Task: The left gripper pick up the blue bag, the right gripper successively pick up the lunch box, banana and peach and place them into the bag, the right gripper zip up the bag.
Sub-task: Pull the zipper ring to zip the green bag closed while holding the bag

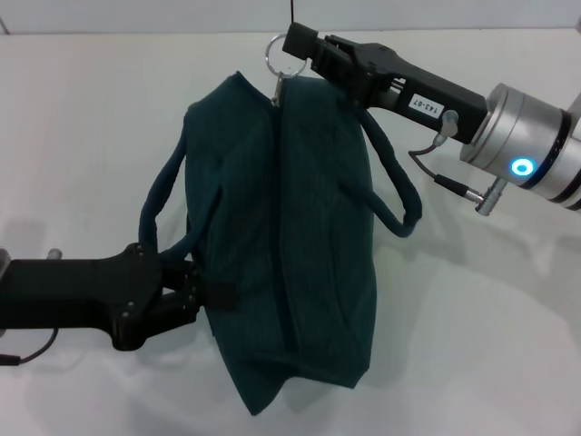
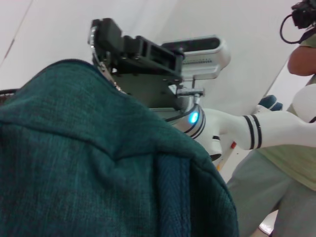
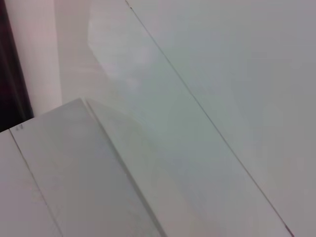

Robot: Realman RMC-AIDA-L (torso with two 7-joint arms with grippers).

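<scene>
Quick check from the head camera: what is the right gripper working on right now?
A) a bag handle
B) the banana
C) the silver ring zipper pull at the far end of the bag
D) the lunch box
C: the right gripper sits at the silver ring zipper pull on the far end of the blue bag, while the left gripper holds the bag's near side.

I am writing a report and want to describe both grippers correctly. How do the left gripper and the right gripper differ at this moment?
The left gripper is all black on a black arm; the right gripper carries a small white label on a silver arm. The left gripper clamps the blue bag at its near side, by a handle; the right gripper sits at the far end, at the silver zipper ring. Both are black claws touching the bag.
</scene>
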